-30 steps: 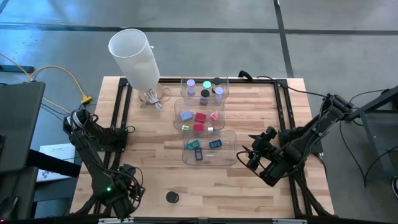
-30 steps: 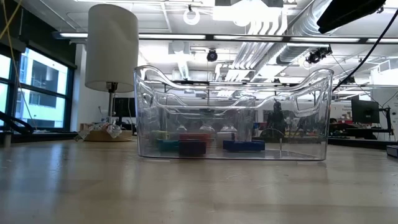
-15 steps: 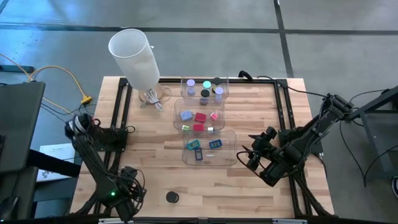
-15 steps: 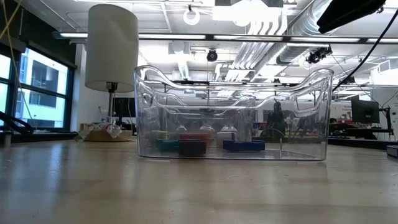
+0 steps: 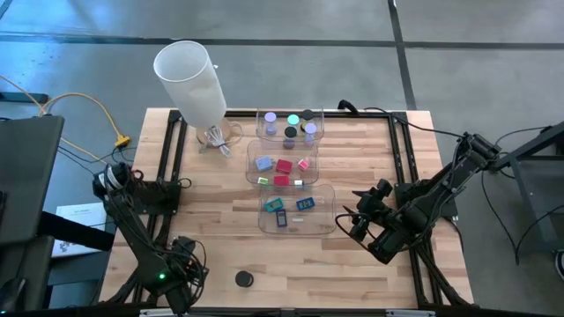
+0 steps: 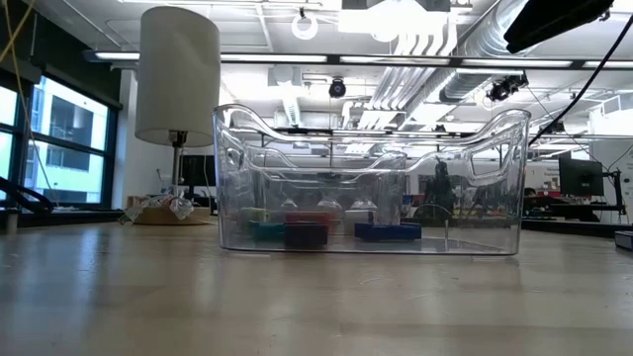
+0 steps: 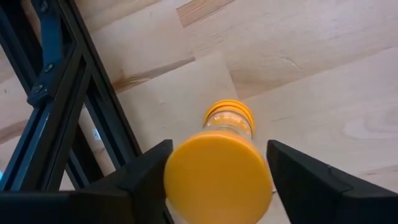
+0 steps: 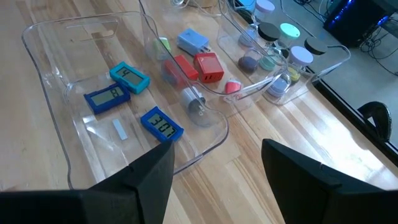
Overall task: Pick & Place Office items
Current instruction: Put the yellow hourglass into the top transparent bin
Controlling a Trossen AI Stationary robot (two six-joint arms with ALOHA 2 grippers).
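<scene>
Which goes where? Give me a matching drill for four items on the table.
1 loose black round disc
2 red plastic block
3 blue rectangular block
4 lavender round disc

A middle clear plastic bin
B bare wooden table
C clear bin nearest the tall white cylinder
D clear bin farthest from that cylinder

Pairs: 1-B, 2-A, 3-D, 4-C

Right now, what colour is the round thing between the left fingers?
Orange-yellow; the round cap shows best in the left wrist view.

3 clear bins, white cylinder
</scene>
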